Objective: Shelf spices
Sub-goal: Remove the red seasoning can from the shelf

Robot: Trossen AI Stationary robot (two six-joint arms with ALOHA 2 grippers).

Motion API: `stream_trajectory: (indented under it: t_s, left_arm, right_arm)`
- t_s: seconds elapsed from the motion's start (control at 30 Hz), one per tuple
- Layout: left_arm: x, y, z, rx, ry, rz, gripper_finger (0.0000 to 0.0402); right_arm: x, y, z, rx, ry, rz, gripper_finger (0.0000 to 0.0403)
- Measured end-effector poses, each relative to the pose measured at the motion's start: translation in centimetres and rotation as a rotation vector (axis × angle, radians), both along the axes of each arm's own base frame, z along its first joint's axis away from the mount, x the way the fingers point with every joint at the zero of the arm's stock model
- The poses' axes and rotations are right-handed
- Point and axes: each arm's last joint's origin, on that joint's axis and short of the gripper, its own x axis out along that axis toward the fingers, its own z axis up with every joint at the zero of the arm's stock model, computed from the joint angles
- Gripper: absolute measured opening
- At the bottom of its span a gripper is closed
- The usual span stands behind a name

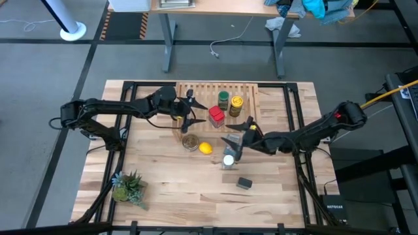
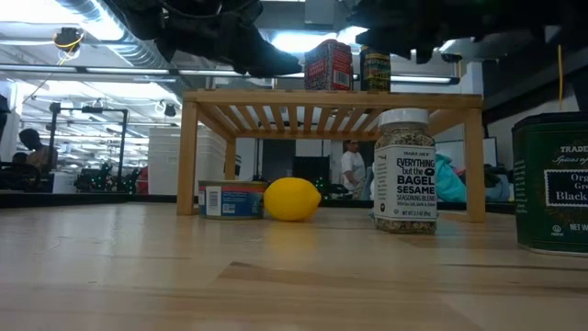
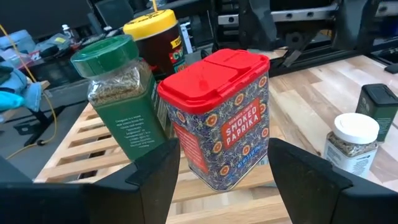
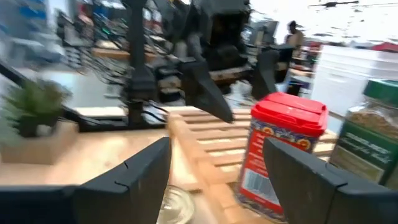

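The red tin (image 1: 216,116) (image 3: 221,118) stands upright on the near edge of the light-wood shelf (image 1: 202,91). Behind it on the slats stand the green-lidded jar (image 1: 223,99) (image 3: 118,93) and the yellow-lidded jar (image 1: 236,104). The white-lidded jar (image 1: 228,160) (image 2: 404,170) and the dark grey tin (image 1: 244,184) stand on the table. My left gripper (image 1: 196,111) (image 3: 221,162) is open over the shelf, its fingers pointing toward the red tin without touching it. My right gripper (image 1: 238,134) (image 4: 214,155) hovers open just off the shelf's near edge, above the white-lidded jar.
A silver round tin (image 1: 190,141) and a lemon (image 1: 205,148) lie on the table by the shelf's near edge, partly under it in the low view. A small potted plant (image 1: 127,186) sits near the table's near left corner. Bare wood lies along the near edge.
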Motion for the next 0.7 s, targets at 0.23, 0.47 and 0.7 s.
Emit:
stream_trajectory:
  t_s: [0.23, 0.47, 0.7]
  left_arm:
    - [0.1, -0.4, 0.0, 0.001, 0.001, -0.014, 0.0237]
    - [0.3, -1.1, -0.1, 0.021, 0.005, -0.042, 0.0237]
    - [0.3, -1.2, -0.1, 0.038, 0.005, -0.05, 0.0237]
  right_arm:
    - [1.3, 0.1, -0.1, -0.02, 0.062, -0.132, 0.0259]
    - [1.3, 0.0, -0.1, -0.02, 0.064, -0.144, 0.026]
    - [1.2, -0.2, -0.1, 0.002, 0.05, -0.268, 0.026]
